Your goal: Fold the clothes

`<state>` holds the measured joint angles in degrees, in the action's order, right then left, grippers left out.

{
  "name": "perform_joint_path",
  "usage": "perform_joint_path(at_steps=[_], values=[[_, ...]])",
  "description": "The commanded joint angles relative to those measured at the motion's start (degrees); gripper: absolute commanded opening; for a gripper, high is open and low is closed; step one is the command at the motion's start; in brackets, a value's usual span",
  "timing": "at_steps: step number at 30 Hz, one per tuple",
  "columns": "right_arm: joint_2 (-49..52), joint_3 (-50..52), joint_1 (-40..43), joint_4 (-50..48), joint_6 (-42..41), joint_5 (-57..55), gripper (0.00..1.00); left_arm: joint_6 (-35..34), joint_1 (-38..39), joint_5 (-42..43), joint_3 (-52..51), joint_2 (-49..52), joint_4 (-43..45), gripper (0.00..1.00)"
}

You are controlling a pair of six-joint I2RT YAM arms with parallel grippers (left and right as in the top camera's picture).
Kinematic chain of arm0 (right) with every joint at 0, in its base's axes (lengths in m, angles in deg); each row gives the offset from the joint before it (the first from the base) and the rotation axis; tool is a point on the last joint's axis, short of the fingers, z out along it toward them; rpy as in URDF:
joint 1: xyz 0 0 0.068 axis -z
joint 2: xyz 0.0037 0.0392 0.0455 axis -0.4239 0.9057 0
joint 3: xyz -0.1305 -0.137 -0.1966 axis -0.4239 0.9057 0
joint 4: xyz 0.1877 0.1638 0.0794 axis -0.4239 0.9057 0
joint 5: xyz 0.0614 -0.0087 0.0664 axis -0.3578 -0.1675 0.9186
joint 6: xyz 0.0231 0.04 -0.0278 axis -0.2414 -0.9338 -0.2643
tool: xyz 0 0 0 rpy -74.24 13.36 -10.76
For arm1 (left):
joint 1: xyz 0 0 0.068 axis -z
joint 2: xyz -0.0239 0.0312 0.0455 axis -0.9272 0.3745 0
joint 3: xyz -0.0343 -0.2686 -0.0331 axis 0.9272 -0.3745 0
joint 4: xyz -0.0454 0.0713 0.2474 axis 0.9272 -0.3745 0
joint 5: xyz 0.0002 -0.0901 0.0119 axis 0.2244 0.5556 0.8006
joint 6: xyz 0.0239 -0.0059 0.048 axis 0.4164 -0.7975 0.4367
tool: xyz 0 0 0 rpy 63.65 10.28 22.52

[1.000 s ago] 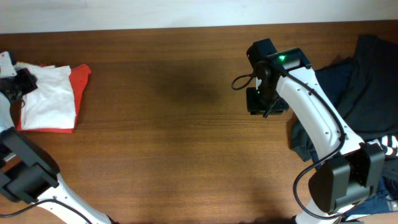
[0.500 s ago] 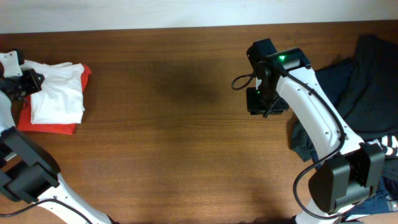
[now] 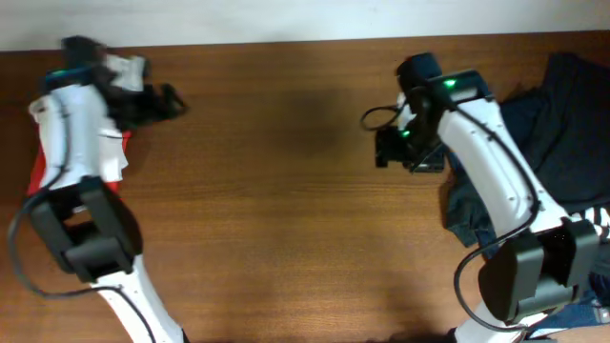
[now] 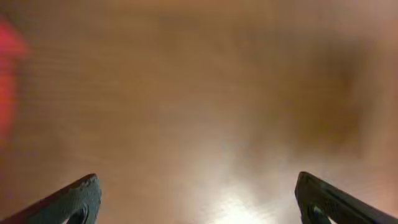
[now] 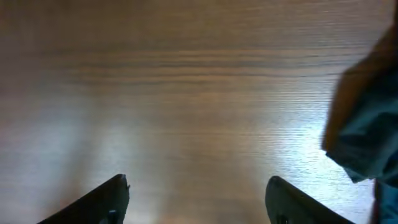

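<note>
A folded stack of clothes lies at the far left: a red piece (image 3: 36, 176) with a white piece (image 3: 115, 158) on top, mostly hidden under my left arm. My left gripper (image 3: 170, 101) hangs to the right of the stack, over bare wood. Its wrist view is blurred and shows the left gripper (image 4: 198, 180) open and empty, with a red blur (image 4: 6, 68) at the left edge. An unfolded pile of dark clothes (image 3: 562, 124) lies at the far right. My right gripper (image 3: 389, 152) is left of that pile, open and empty (image 5: 198, 180), with a dark blue garment (image 5: 367, 143) at its right.
The brown wooden table (image 3: 276, 210) runs between the two arms, with a pale wall along its back edge. Striped cloth (image 3: 599, 224) shows at the right edge, behind my right arm's base.
My left gripper let go of the white garment on the stack, opened wide and swung up and to the right. My right gripper opened wider and shifted slightly.
</note>
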<state>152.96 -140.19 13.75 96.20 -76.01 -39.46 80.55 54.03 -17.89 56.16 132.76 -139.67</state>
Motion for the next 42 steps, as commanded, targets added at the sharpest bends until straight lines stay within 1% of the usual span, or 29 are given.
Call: perform_joint_path(at_steps=[1,2,3,4,7,8,9,11,12,13,15,16,18,20,22,28,30,32,34,35,37,39,40,42], values=[[0.07,-0.72,7.08,3.39,3.91,8.74,0.81,0.63,11.23,-14.29,-0.04,-1.81,-12.94,0.99],[0.07,-0.72,8.26,5.27,3.91,8.74,0.85,0.50,12.85,-14.75,-0.04,-1.81,-16.70,0.99],[0.07,-0.68,10.19,9.94,6.58,8.61,0.99,0.31,15.34,-14.69,-0.04,-1.84,-23.98,0.99],[0.07,-0.66,10.69,12.92,9.14,8.46,0.99,0.31,16.09,-14.69,-0.04,-1.84,-28.39,0.99],[-1.68,-0.59,11.41,16.68,9.46,6.19,0.99,0.31,15.96,-14.64,-0.04,-3.28,-34.77,0.99],[-5.05,0.52,11.41,16.06,9.44,6.21,0.99,0.28,15.96,-14.67,-0.59,-7.08,-35.21,0.99],[-9.81,3.39,11.41,13.29,9.01,6.21,0.99,0.28,15.96,-14.69,-1.31,-11.39,-34.95,0.99],[-21.03,13.07,11.41,5.29,7.34,5.27,0.99,0.28,16.04,-14.95,-6.21,-23.45,-29.68,0.99],[-31.43,21.97,11.41,-1.49,6.19,3.04,0.99,0.24,16.20,-14.91,-12.74,-34.32,-22.86,0.99],[-36.76,25.86,11.41,-4.35,6.16,2.01,0.99,0.17,16.20,-15.15,-17.68,-41.11,-18.03,0.99],[-48.52,32.52,11.41,-9.35,6.19,-0.87,0.99,-1.01,16.20,-18.97,-33.48,-60.72,-4.50,0.99],[-53.07,34.23,11.41,-10.56,6.19,-2.32,0.99,-1.01,16.20,-18.97,-40.68,-69.35,0.48,0.99],[-59.10,34.53,11.41,-10.71,6.21,-3.26,0.99,-1.01,16.17,-19.15,-55.32,-87.01,7.98,0.99],[-60.54,34.53,11.41,-10.25,6.21,-3.26,0.99,-1.01,16.20,-19.15,-62.03,-95.89,10.03,0.99],[-59.80,34.53,11.41,-10.25,6.21,-3.23,0.99,-1.01,16.17,-19.15,-62.73,-98.49,7.10,0.99],[-55.06,34.64,11.30,-10.27,6.21,-3.23,0.99,-1.01,16.17,-19.15,-62.73,-98.42,-2.21,0.99],[-57.48,34.69,11.30,-10.27,6.21,-3.26,0.99,-1.01,16.17,-19.15,-62.73,-98.42,-3.76,0.99],[-63.28,34.73,11.30,-10.51,6.69,-3.41,0.99,-1.01,16.17,-19.15,-62.73,-98.42,-5.64,0.99],[-71.65,38.14,11.30,-16.81,6.88,-3.91,0.99,-1.01,16.17,-19.15,-62.73,-98.42,-6.54,0.99],[-78.09,43.67,11.28,-23.30,8.00,-3.82,0.99,-1.01,16.17,-19.15,-62.73,-98.42,-6.54,0.99],[-93.72,62.53,11.30,-43.98,7.93,-2.62,0.99,-1.01,16.17,-19.15,-62.73,-98.42,-6.54,0.99],[-103.06,75.49,11.30,-57.75,7.98,-2.93,0.99,-1.01,16.17,-19.15,-62.73,-98.42,-6.54,0.99],[-104.54,81.90,11.30,-66.84,8.46,-3.30,0.99,-1.01,16.17,-19.15,-62.73,-98.42,-6.54,0.99],[-104.63,91.03,11.34,-81.81,9.27,-6.69,0.99,-1.01,16.17,-19.15,-62.73,-98.42,-6.51,0.99]])
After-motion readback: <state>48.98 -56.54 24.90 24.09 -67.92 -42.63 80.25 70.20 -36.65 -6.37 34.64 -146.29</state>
